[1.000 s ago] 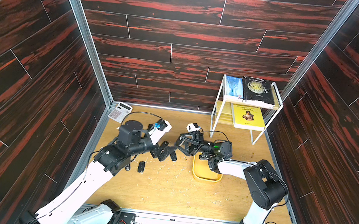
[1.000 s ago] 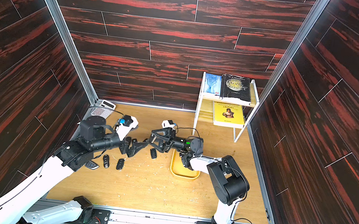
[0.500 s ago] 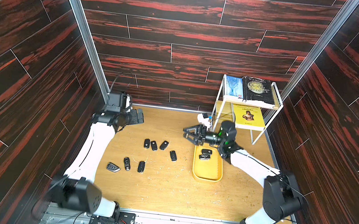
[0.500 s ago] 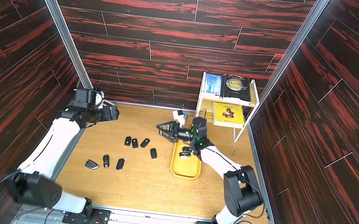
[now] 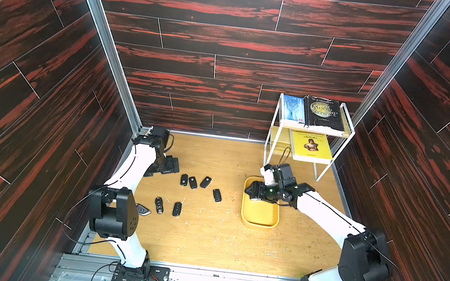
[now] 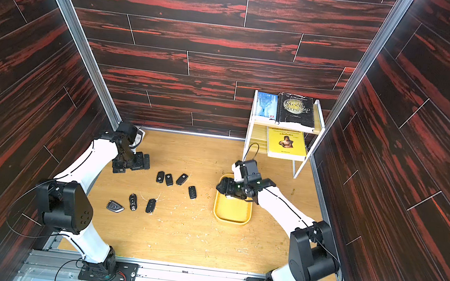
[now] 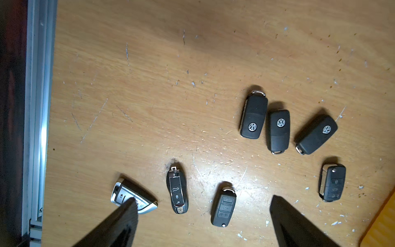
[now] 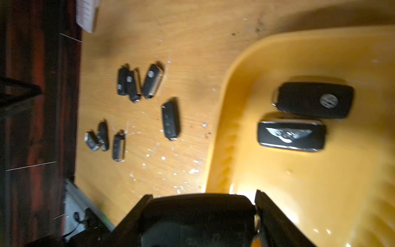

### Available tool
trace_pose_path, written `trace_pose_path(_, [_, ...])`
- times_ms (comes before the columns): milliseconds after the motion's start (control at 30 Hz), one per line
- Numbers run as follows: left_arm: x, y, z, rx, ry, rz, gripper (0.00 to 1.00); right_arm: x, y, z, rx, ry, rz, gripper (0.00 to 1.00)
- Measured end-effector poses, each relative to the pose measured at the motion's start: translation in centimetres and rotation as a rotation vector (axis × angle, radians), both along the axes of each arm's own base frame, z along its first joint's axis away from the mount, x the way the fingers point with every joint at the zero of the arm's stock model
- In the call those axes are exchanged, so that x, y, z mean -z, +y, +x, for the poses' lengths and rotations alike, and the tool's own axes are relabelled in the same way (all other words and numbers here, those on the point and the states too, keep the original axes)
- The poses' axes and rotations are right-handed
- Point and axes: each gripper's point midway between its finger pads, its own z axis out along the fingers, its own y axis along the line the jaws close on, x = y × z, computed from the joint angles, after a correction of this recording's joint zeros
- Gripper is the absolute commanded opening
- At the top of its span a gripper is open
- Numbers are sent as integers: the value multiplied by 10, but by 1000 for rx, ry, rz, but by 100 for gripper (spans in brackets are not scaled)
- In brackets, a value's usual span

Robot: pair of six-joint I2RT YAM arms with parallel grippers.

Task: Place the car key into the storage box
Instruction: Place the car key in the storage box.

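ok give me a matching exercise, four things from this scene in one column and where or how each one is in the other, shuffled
1 storage box
2 left gripper
3 right gripper
4 yellow book

A shut on a car key
B on the lower shelf
C open, holding nothing
D two key fobs lying inside

Pairs: 1-D, 2-C, 3-A, 4-B

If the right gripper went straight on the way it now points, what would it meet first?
Probably the storage box, near its rim; the car key held in the fingers would touch first. Depth is unclear.
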Motion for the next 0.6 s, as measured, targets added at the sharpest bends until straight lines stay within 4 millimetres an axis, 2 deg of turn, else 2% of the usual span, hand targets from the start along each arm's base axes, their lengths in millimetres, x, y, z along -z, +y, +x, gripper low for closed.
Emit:
trace_pose_path(100, [7,-1,1,2,18,-6,100,9,-15,-3,27,-12,-72,65])
trace_pose_path(267, [18,-5,1,7,49,-28,100,27,-28,-6,54,-8,-132,65])
trace_pose_path(433, [42,-11,2,14,118,-62,100,52,-32,-2,70,18,-174,64])
trace_pose_path(600, [49,-12,1,20,132,-67,100,74,-30,1,74,42,-208,64])
